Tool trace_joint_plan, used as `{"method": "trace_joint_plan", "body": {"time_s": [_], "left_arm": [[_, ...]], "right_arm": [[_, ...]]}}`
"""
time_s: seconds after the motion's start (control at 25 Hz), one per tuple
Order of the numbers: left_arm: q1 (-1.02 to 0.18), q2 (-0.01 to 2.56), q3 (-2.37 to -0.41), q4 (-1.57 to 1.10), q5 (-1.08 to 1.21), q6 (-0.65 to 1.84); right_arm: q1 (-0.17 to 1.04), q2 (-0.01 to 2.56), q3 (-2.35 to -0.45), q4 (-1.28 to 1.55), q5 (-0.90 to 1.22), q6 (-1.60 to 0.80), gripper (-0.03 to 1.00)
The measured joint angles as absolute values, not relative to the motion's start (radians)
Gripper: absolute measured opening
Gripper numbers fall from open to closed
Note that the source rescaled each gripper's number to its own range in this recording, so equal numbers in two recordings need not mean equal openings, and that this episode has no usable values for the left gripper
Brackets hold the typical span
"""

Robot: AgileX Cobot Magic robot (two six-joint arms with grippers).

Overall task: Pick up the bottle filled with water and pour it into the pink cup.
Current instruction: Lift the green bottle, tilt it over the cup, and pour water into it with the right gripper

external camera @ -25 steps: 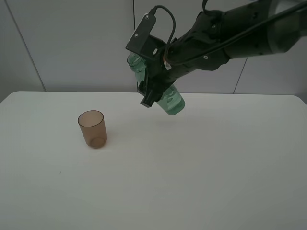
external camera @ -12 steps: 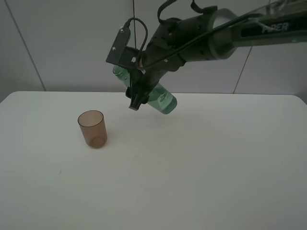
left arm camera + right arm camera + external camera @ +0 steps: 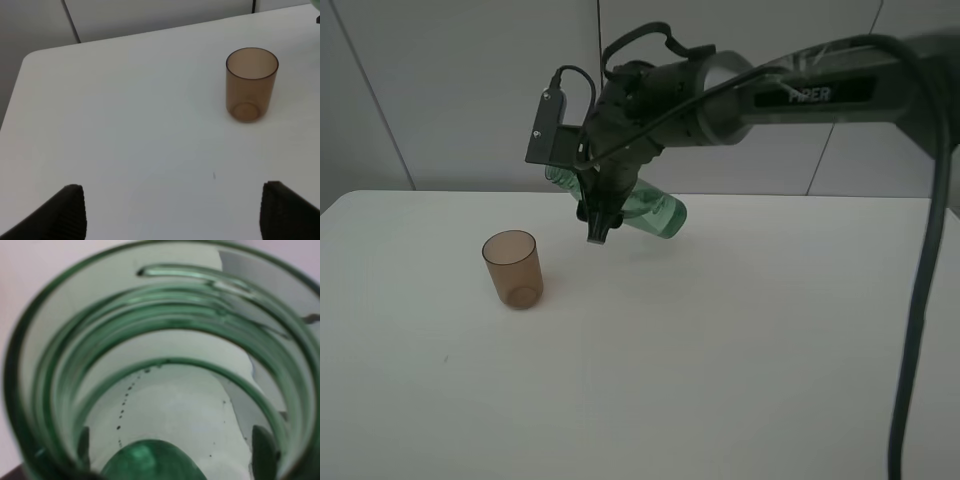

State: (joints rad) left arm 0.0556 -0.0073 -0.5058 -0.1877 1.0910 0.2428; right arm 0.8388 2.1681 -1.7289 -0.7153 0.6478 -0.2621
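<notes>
In the exterior high view my right gripper (image 3: 597, 228) is shut on the translucent green bottle (image 3: 655, 210) and holds it in the air, above the table and to the right of the pink cup. The bottle lies tilted, its open neck pointing left toward the cup side and its base to the right. The brownish-pink cup (image 3: 512, 268) stands upright on the white table (image 3: 720, 350). The right wrist view looks straight into the bottle's threaded mouth (image 3: 165, 327). In the left wrist view my left gripper (image 3: 175, 215) is open and empty, well short of the cup (image 3: 251, 84).
The white table's back edge runs along a grey panelled wall (image 3: 450, 90). The right arm's cable (image 3: 920, 300) hangs down at the right side. A tiny dark speck (image 3: 214, 175) lies on the table in front of the cup.
My right arm has carried the bottle left toward the cup and tilted it flatter, neck lower. The cup and the left gripper have not moved.
</notes>
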Motion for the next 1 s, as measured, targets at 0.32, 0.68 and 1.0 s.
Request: {"method": "trace_joint_plan", "body": {"time_s": [0.32,0.68,1.0], "left_arm": [[0.056,-0.007,-0.506,-0.188,1.091,0.243],[0.056,-0.007,-0.506,-0.188,1.091,0.243],[0.056,-0.007,-0.506,-0.188,1.091,0.243]], "right_arm": [[0.859,2.229,-1.821,-0.789,0.716,-0.278,0.0],[0.903,2.242,-1.834,-0.867,0.744,-0.282,0.0],[0.935,2.266,-1.834,-0.958,0.754,-0.284,0.0]]}}
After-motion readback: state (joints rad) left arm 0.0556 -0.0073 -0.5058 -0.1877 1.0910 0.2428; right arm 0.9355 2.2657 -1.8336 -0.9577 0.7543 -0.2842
